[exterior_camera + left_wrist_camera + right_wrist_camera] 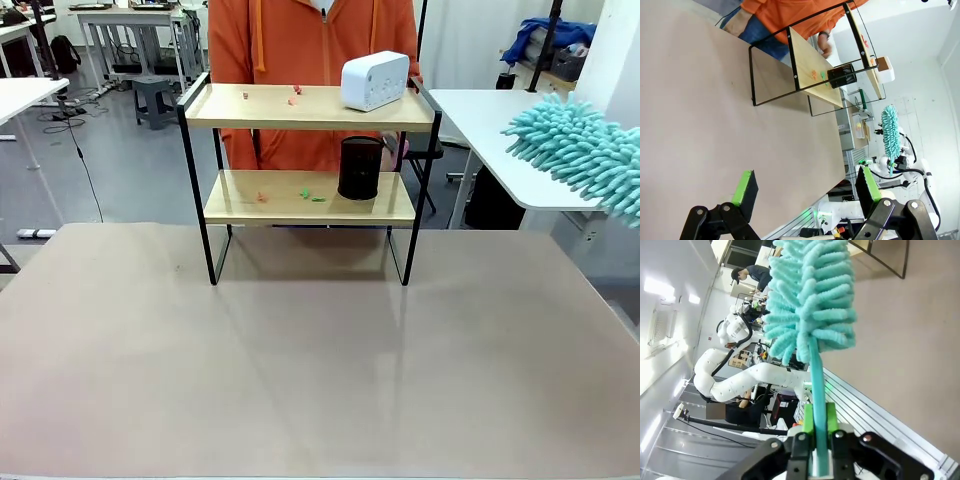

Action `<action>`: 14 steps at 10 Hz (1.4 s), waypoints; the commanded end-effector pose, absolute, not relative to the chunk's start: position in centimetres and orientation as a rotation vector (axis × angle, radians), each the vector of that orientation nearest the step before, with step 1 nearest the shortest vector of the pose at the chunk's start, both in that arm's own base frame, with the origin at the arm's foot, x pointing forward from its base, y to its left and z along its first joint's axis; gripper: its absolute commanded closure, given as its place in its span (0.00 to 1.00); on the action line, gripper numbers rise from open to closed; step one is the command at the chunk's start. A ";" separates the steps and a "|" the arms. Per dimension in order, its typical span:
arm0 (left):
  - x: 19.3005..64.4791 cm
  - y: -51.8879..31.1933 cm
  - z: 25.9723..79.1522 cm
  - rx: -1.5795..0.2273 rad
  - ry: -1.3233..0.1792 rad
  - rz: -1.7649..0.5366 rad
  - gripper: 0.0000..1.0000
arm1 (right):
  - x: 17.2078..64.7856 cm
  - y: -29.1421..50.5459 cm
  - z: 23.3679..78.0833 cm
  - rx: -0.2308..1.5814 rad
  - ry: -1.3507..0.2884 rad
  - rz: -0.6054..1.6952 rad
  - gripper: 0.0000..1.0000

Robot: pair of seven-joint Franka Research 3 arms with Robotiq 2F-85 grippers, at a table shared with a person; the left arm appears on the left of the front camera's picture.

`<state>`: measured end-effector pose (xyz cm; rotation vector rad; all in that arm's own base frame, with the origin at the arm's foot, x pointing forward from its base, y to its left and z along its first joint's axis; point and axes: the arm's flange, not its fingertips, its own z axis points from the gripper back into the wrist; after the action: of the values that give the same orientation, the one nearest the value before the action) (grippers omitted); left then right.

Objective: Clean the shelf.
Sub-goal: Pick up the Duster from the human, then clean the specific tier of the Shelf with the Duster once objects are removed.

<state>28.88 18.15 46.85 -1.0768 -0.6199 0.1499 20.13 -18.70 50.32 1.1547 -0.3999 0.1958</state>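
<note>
The shelf [300,107] stands at the far middle of the table, two wooden boards in a black frame; it also shows tilted in the left wrist view [805,60]. A white box [374,80] sits on its top board and a black cup [361,167] on the lower one, with small red and green scraps [311,195] on both boards. A teal fluffy duster [580,150] hangs in the air at the right edge. My right gripper [818,432] is shut on the duster's handle [816,405]. My left gripper [807,187] stands open above the table, holding nothing.
A person in an orange top [310,40] stands behind the shelf, one hand [826,46] near its far side. A white side table [510,130] lies to the right. The tan tabletop [320,350] in front of the shelf is bare.
</note>
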 end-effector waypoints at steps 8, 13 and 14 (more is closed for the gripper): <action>29.0 18.1 46.9 -1.088 -0.645 0.135 0.00 | 20.2 -18.8 50.9 1.158 -0.413 0.165 1.00; 29.0 18.1 46.9 -1.088 -0.645 0.135 0.00 | 20.6 -15.2 51.8 0.978 -0.249 0.386 0.88; 29.0 18.1 46.9 -1.088 -0.645 0.135 0.00 | 20.6 -12.8 52.3 0.900 -0.193 0.493 0.88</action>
<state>28.89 18.16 46.83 -1.0769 -0.6193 0.1500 20.91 -14.80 51.40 1.0032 -0.2439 0.3487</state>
